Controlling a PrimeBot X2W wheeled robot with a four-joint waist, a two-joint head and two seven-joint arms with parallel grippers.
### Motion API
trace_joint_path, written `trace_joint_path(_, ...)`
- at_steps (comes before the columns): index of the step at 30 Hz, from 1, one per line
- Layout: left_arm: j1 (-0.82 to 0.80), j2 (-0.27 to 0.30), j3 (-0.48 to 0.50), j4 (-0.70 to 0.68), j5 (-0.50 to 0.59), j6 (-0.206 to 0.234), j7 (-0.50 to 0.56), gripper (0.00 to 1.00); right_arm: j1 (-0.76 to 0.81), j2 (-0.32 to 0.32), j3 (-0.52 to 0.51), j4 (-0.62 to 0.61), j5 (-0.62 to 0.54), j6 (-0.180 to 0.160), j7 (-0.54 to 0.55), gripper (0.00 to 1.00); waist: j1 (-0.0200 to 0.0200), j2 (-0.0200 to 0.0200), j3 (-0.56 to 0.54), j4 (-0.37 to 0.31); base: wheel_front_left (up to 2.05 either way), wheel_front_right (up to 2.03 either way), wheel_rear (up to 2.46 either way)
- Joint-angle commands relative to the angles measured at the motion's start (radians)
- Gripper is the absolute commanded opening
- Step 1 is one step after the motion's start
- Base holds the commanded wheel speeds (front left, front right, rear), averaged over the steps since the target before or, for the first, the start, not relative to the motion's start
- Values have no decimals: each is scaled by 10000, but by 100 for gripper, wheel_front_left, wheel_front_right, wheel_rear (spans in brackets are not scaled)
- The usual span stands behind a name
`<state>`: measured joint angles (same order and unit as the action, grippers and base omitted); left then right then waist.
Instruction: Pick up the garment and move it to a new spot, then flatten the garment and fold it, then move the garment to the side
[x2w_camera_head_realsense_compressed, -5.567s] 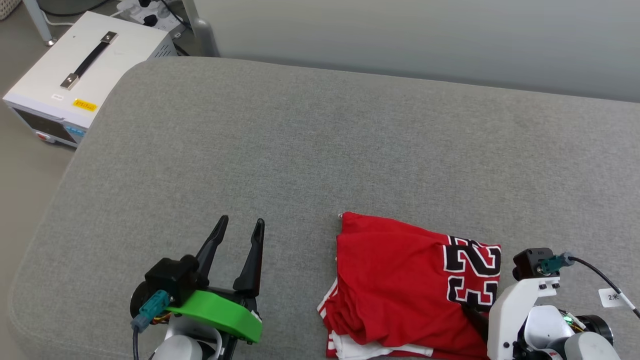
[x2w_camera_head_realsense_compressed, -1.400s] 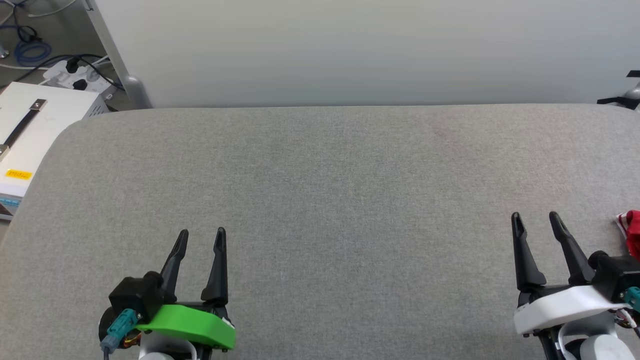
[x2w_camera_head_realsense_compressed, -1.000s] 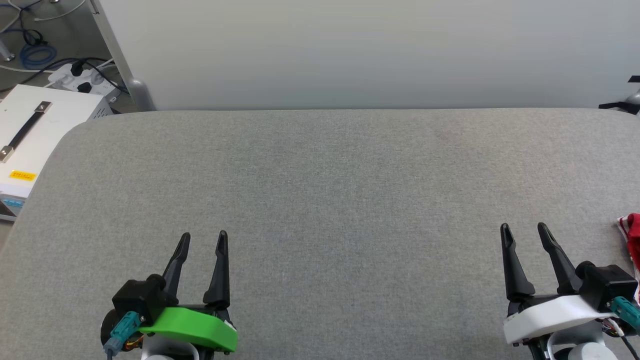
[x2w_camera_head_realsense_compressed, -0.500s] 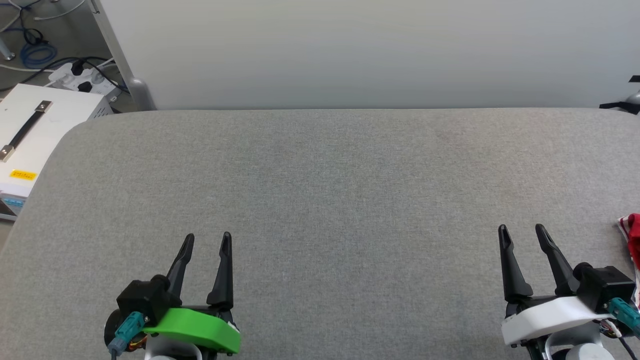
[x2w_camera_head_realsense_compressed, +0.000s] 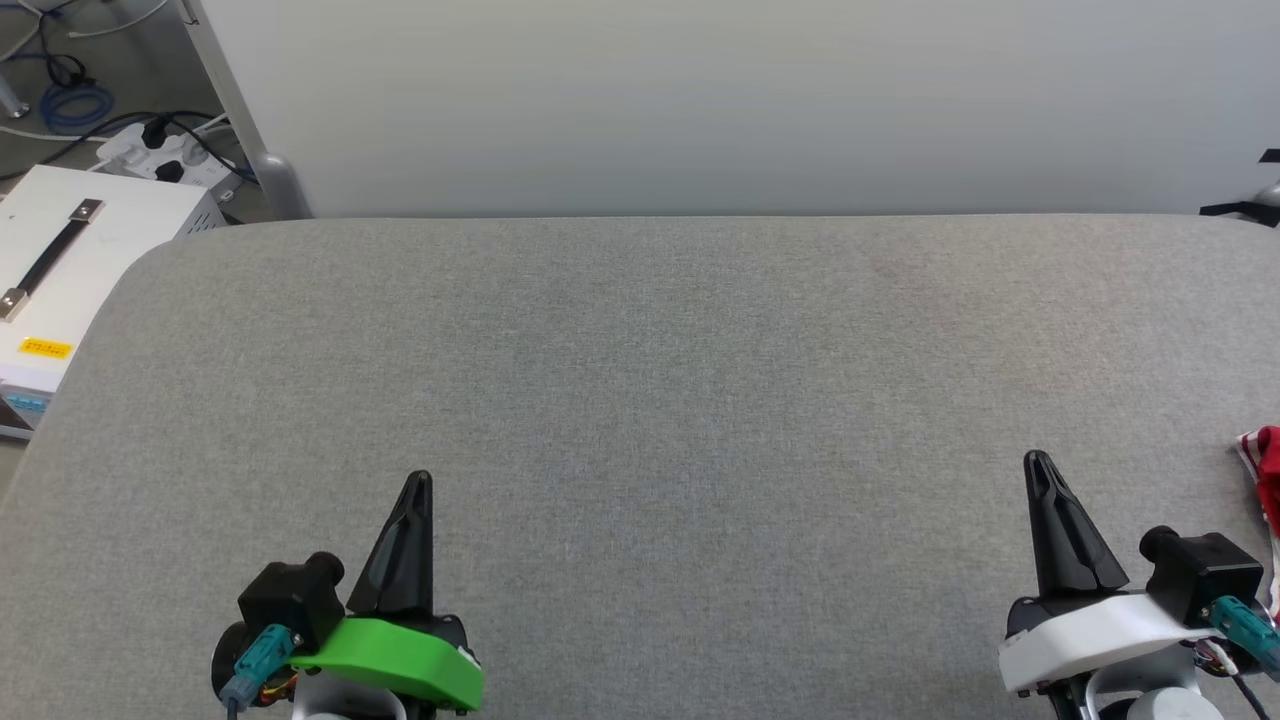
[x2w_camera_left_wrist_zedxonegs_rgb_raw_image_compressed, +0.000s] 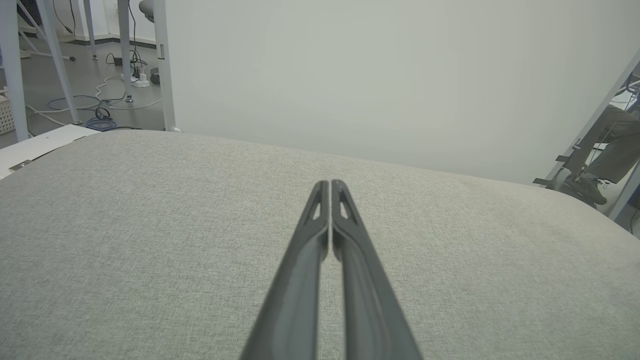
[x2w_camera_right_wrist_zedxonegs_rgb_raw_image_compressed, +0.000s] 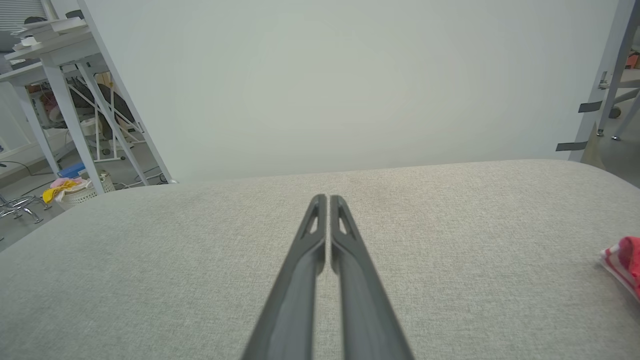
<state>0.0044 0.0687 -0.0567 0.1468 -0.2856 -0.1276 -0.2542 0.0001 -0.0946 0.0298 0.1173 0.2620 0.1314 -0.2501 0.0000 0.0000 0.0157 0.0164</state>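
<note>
Left claw (x2w_camera_head_realsense_compressed: 418, 482) and right claw (x2w_camera_head_realsense_compressed: 1040, 462) hover pinched shut, empty, over the cushion (x2w_camera_head_realsense_compressed: 640, 380), I judge because the garment (x2w_camera_head_realsense_compressed: 1267, 468) lies set aside to their right.

The head camera is looking down on the grey cushion (x2w_camera_head_realsense_compressed: 640, 380). Wrist cameras are sitting low, facing the wall (x2w_camera_left_wrist_zedxonegs_rgb_raw_image_compressed: 375, 75). Head and right wrist are sharing the garment (x2w_camera_head_realsense_compressed: 1268, 462).

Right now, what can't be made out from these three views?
- garment: head and right wrist views, cut off by the right edge; only a red-and-white corner shows, so the fold is unknown.
- white box: head view, cut by the left edge; yellow label too small to read.
- person: left wrist view, only a leg and shoe at the right edge.
</note>
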Motion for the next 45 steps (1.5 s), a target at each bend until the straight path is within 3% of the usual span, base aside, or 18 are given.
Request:
trace_joint_path(1, -1, -4, 9, -27, 54, 25, 50, 0, 0, 10, -4, -23, -52, 0, 44, 0, 0, 0, -2, -3, 0, 0, 0)
trace_joint_path(45, -16, -68, 207, -538, 1048, 469, 934, 0, -1, 164, -108, -431, -963, -3, 916, 0, 0, 0, -57, -60, 0, 0, 0)
